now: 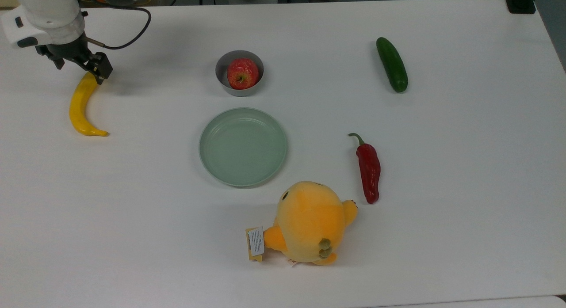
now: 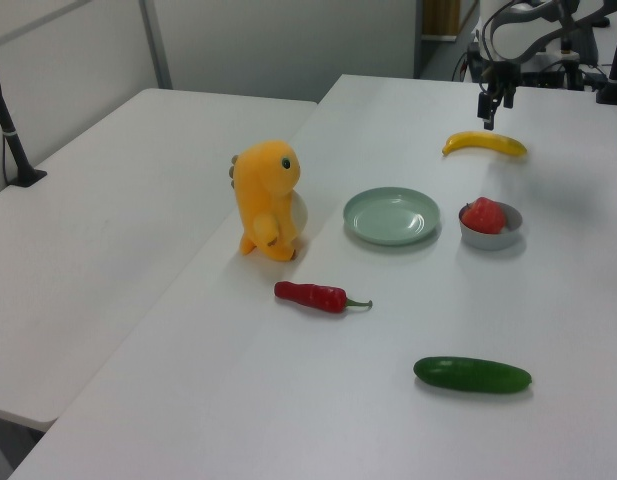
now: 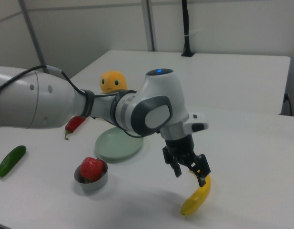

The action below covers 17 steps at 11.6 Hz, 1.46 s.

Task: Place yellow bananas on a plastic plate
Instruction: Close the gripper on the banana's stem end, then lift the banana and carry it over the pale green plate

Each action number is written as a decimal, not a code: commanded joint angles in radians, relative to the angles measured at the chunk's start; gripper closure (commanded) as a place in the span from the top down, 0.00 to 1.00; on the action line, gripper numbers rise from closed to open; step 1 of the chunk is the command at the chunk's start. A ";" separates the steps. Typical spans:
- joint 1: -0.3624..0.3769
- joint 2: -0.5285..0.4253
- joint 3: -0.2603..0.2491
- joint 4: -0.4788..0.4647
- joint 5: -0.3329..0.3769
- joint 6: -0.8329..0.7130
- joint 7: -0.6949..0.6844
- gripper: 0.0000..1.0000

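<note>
White table (image 1: 442,237) surface carries all items. One arm (image 3: 89,107), white with grey joints, reaches across it in the right view. One orange-yellow plush toy (image 1: 309,222) sits near the top view's lower centre, just below the plate. One plastic plate (image 1: 242,146), pale mint green, lies at the table centre with nothing in it. One yellow banana (image 1: 82,105) lies flat on the table at the top view's left, well apart from the plate, with no item between the two. One green cucumber (image 1: 391,64) lies at the top view's upper right. One red chili pepper (image 1: 368,168) lies to the top view's right of the plate. One small grey bowl (image 1: 239,73) stands just above the plate in the top view and holds one red apple (image 1: 242,73). One gripper (image 1: 79,71) hangs over the banana's upper end in the top view; its fingers (image 3: 202,179) stand spread apart, holding nothing.
</note>
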 commanded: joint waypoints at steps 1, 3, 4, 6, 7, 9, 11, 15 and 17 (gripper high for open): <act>0.008 0.055 -0.018 0.002 -0.047 0.048 -0.017 1.00; 0.008 0.087 -0.018 0.003 -0.053 0.065 -0.017 1.00; 0.008 0.097 -0.018 0.004 -0.062 0.065 -0.017 1.00; 0.006 0.103 -0.018 0.004 -0.080 0.065 -0.015 1.00; 0.006 0.107 -0.018 0.004 -0.086 0.065 -0.017 1.00; 0.000 0.115 -0.018 0.004 -0.088 0.065 -0.015 1.00; -0.005 0.118 -0.018 0.002 -0.114 0.065 -0.015 0.88; -0.006 0.121 -0.018 -0.001 -0.103 0.103 -0.006 0.12; -0.006 0.121 -0.016 0.000 -0.097 0.111 -0.005 0.05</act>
